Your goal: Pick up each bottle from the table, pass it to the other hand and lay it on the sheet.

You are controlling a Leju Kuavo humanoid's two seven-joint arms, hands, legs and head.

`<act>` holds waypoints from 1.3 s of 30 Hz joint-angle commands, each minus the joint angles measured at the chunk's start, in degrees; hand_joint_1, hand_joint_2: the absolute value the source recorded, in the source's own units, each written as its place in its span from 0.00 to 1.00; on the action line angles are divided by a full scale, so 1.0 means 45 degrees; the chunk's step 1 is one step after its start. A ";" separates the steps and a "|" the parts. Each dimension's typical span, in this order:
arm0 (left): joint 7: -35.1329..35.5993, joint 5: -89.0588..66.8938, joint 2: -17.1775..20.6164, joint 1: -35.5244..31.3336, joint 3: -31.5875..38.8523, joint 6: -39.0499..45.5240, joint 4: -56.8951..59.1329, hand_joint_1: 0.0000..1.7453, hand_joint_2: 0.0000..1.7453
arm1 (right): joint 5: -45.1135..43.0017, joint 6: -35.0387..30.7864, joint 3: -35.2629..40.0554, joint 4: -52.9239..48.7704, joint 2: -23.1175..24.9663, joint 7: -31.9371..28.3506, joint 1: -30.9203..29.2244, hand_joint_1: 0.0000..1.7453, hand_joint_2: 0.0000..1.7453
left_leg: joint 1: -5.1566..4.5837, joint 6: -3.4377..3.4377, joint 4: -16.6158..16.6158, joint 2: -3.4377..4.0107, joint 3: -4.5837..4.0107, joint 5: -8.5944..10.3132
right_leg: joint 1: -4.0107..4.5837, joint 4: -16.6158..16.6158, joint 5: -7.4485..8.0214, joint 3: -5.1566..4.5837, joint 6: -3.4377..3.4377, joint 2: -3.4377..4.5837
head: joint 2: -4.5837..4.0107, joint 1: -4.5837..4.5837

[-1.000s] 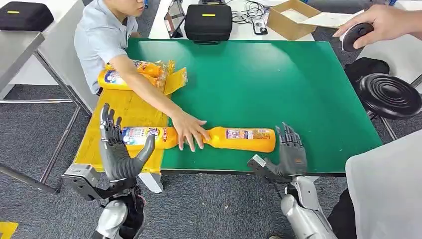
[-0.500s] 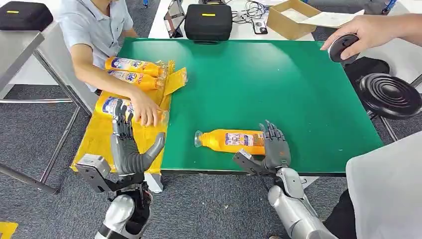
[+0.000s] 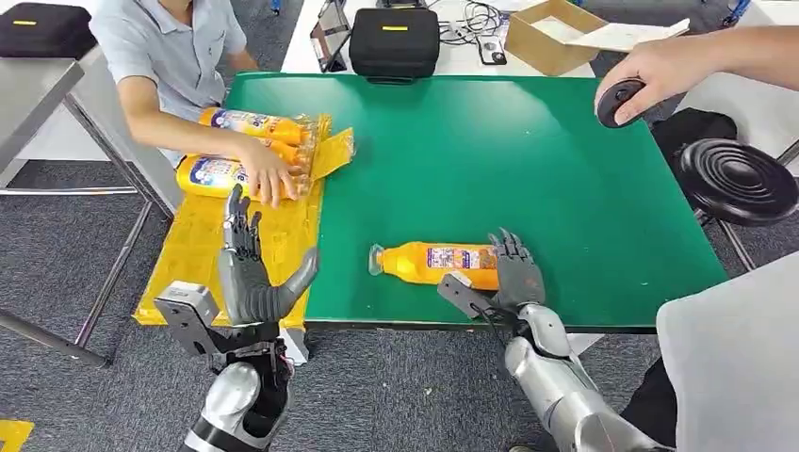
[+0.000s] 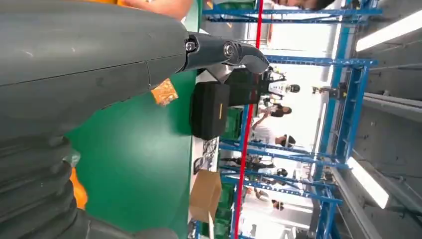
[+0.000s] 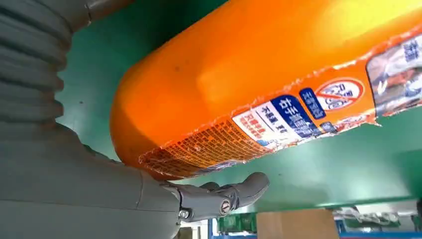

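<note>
Orange plastic marks your target: one bottle (image 3: 435,264) lies on its side on the green surface (image 3: 528,160), near the front edge, cap end pointing left. The right robot hand (image 3: 504,273) is at the bottle's base end, fingers raised against the far side and thumb low along the near side. In the right wrist view the bottle (image 5: 278,79) sits close against the palm, with a finger (image 5: 234,194) beneath it. No closed grasp is evident; I judge the fingers are apart and the bottle is not yet held.

The left robot hand (image 3: 250,273) stands upright over the near edge of the yellow sheet (image 3: 198,254), fingers spread, holding nothing, well apart from the bottle.

At the far end of the sheet a person's hand (image 3: 269,174) rests on the orange bottles (image 3: 240,151) already lying there. A second person's hand (image 3: 650,71) at the far right holds a dark round object (image 3: 617,99).

Step in hand, by my judgement: the pick-up of this bottle. The next move calls for you to close the right fingers round the bottle's body, lift it, then carry it left toward the waiting left robot hand. Note the risk: the bottle is round and may roll from a loose grip.
</note>
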 commanded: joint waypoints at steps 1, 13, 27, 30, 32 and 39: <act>0.0172 0.0110 0.0053 -0.0756 -0.0338 -0.0179 0.1136 0.00 1.00 | 0.0087 0.0451 0.0459 0.1744 -0.0398 0.0491 -0.0800 0.04 1.00 | 0.0011 -0.0013 -0.0002 -0.0022 0.0020 0.0002 | 0.0013 -0.0009 -0.0003 0.0034 -0.0020 -0.0024 | 0.0000 0.0000; 0.0301 0.0351 0.0035 -0.1081 -0.0379 -0.0379 0.1383 0.00 1.00 | -0.0332 0.1253 0.0227 0.1958 -0.0370 -0.0228 -0.0646 0.97 1.00 | 0.0022 -0.0018 -0.0012 -0.0036 0.0076 0.0003 | 0.0023 -0.0024 -0.0004 0.0094 -0.0025 -0.0040 | 0.0000 0.0000; 0.0113 0.0394 0.0294 -0.0340 0.0216 0.0211 0.0906 0.00 1.00 | -0.3667 0.1681 -0.2029 0.0597 0.0412 -0.3668 0.0162 1.00 1.00 | 0.0035 -0.0029 -0.0023 0.0055 0.0114 -0.0013 | 0.0039 -0.0040 0.0004 0.0112 -0.0036 0.0031 | 0.0000 0.0000; 0.0092 0.0369 0.0437 0.0076 0.0510 0.0340 0.0811 0.00 1.00 | -0.4419 0.1389 -0.2137 -0.0684 0.0716 -0.4304 0.0567 1.00 1.00 | 0.0031 -0.0031 -0.0025 0.0070 0.0111 -0.0014 | 0.0035 -0.0036 0.0005 0.0100 -0.0036 0.0060 | 0.0000 0.0000; 0.0092 0.0364 0.0429 0.0088 0.0531 0.0342 0.0821 0.00 1.00 | -0.4442 0.1432 -0.2059 -0.0866 0.0703 -0.4178 0.0631 1.00 1.00 | 0.0005 -0.0013 -0.0012 0.0061 0.0077 -0.0005 | 0.0013 -0.0009 0.0004 0.0065 -0.0013 0.0051 | 0.0000 0.0000; 0.1703 0.1438 0.0561 0.0496 0.0587 -0.0503 0.1308 0.00 1.00 | -0.6659 0.0907 -0.2118 -0.4661 0.1123 -0.5046 0.2205 1.00 1.00 | 0.0008 -0.0015 -0.0010 0.0052 0.0058 -0.0010 | 0.0019 -0.0006 -0.0001 0.0050 -0.0016 0.0048 | 0.0000 0.0000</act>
